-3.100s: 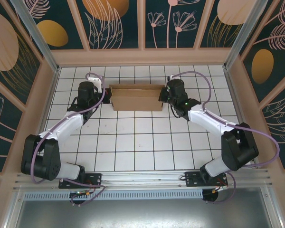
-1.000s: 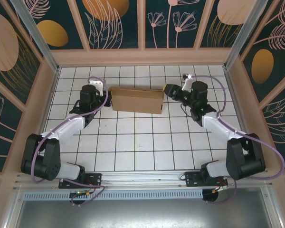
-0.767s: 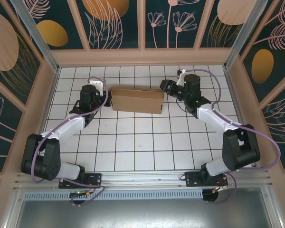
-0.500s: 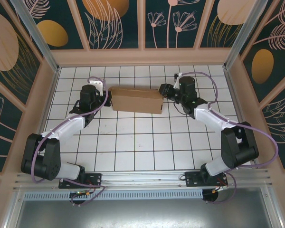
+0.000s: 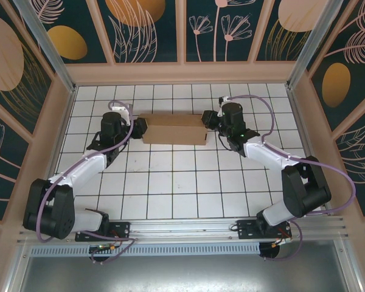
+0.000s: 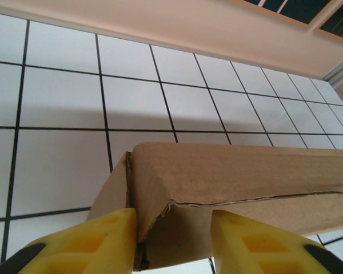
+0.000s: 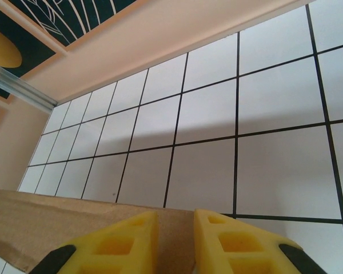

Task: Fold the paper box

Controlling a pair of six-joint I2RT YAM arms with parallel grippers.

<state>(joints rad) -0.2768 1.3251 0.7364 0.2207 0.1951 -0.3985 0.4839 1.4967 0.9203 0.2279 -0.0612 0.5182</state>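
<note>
Brown cardboard box (image 5: 173, 129) on tiled surface (image 5: 170, 182): I am pinching its right end with right claw (image 7: 175, 220); left claw (image 6: 171, 220) is standing open astride its left corner.

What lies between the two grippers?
The paper box, seen in the top view: left gripper at its left end, right gripper at its right end.

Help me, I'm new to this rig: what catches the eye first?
A long brown paper box lies toward the far side of the white tiled table. The left arm and right arm reach in, jaws at its two ends. Dark walls with leaf and flower drawings ring the table.
</note>
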